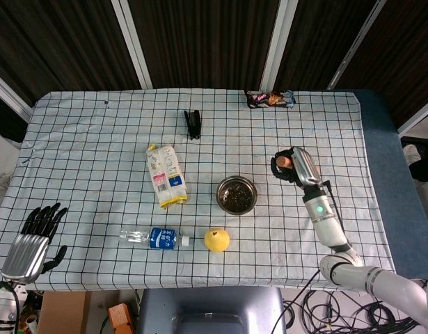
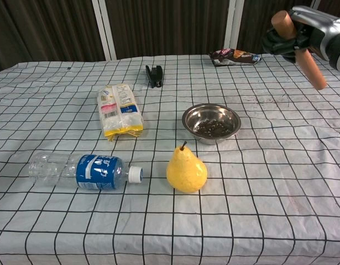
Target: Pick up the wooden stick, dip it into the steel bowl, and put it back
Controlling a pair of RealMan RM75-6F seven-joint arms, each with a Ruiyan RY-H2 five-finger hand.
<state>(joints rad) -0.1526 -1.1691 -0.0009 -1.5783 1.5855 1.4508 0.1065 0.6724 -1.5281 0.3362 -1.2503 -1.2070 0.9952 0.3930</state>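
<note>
My right hand (image 2: 294, 34) grips the wooden stick (image 2: 309, 63) near its top and holds it in the air, right of the bowl. The stick tilts, with its lower end pointing down to the right. In the head view the same right hand (image 1: 294, 167) is right of the steel bowl (image 1: 236, 195), with the stick's end (image 1: 282, 161) just showing. The steel bowl (image 2: 211, 123) sits mid-table with dark bits inside. My left hand (image 1: 34, 240) hangs with fingers spread off the table's front left corner, holding nothing.
A yellow pear (image 2: 186, 169) stands just in front of the bowl. A water bottle (image 2: 84, 170) lies at the front left, a yellow snack bag (image 2: 119, 109) left of the bowl. A black clip (image 2: 154, 75) and a dark wrapper (image 2: 234, 56) lie at the back.
</note>
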